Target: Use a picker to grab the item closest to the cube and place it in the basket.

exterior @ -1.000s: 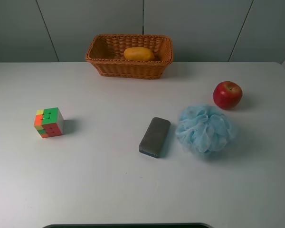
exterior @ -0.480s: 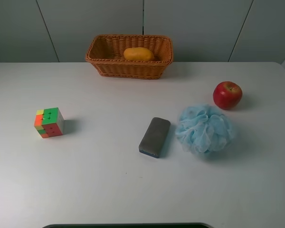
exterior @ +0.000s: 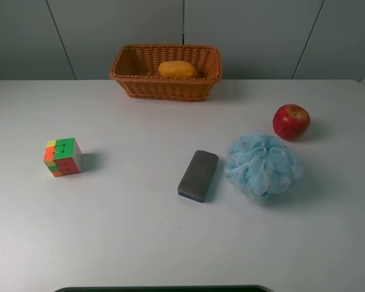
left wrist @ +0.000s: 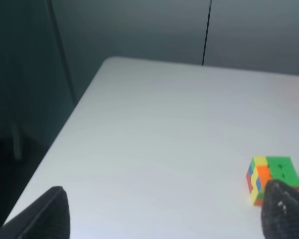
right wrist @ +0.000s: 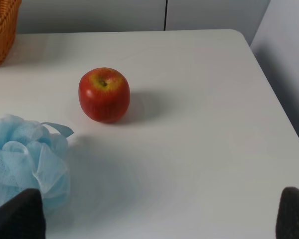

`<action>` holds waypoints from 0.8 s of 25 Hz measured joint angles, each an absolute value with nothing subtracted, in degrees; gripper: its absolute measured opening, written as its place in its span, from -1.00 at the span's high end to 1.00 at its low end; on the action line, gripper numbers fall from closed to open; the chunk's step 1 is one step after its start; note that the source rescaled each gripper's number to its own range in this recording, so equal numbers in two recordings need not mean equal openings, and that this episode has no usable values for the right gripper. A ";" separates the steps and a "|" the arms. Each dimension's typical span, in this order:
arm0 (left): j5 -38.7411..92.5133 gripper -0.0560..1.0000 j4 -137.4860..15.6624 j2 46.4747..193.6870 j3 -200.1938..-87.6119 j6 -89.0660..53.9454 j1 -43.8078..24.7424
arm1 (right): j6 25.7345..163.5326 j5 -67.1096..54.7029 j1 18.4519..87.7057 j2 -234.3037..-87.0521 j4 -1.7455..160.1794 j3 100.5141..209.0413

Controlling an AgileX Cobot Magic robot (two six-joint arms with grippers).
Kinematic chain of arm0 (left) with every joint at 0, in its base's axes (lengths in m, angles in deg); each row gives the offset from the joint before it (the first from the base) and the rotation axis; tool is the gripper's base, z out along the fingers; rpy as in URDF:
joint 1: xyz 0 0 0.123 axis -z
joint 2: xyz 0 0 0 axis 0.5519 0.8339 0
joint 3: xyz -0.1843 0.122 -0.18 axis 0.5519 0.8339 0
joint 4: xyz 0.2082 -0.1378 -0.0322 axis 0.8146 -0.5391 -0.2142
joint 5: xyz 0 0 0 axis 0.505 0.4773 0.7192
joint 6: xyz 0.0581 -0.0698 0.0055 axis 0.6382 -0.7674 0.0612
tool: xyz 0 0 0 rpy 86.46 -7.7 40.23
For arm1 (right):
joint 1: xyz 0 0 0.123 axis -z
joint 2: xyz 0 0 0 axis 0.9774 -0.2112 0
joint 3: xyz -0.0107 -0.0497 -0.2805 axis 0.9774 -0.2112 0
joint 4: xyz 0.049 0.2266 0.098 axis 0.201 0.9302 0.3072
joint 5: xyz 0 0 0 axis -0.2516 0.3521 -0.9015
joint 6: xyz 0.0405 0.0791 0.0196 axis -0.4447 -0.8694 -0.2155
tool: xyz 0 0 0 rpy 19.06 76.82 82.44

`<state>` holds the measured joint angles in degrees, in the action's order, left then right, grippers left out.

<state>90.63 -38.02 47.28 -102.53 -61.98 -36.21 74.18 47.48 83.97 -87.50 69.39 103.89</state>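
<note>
The multicoloured cube (exterior: 62, 157) sits on the white table at the left; it also shows in the left wrist view (left wrist: 271, 177). A grey oblong block (exterior: 198, 175) lies flat near the table's middle, the nearest item to the cube. The wicker basket (exterior: 164, 88) stands at the back centre with a yellow-orange fruit (exterior: 177, 69) inside. Neither arm shows in the exterior high view. My left gripper (left wrist: 169, 219) is open and empty, back from the cube. My right gripper (right wrist: 154, 219) is open and empty, back from the blue pouf.
A light blue mesh bath pouf (exterior: 263, 165) lies just right of the grey block, also in the right wrist view (right wrist: 25, 164). A red apple (exterior: 291, 121) stands behind it, also in the right wrist view (right wrist: 104, 94). The table's right edge (right wrist: 269, 84) is well away from the apple.
</note>
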 joint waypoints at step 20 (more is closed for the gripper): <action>85.63 -1.00 -42.04 46.95 -93.96 -60.53 -36.21 | 74.18 47.48 83.97 -87.50 69.39 103.89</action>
<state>85.63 -42.04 46.95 -93.96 -60.53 -36.21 74.18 47.48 83.97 -87.50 69.39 103.89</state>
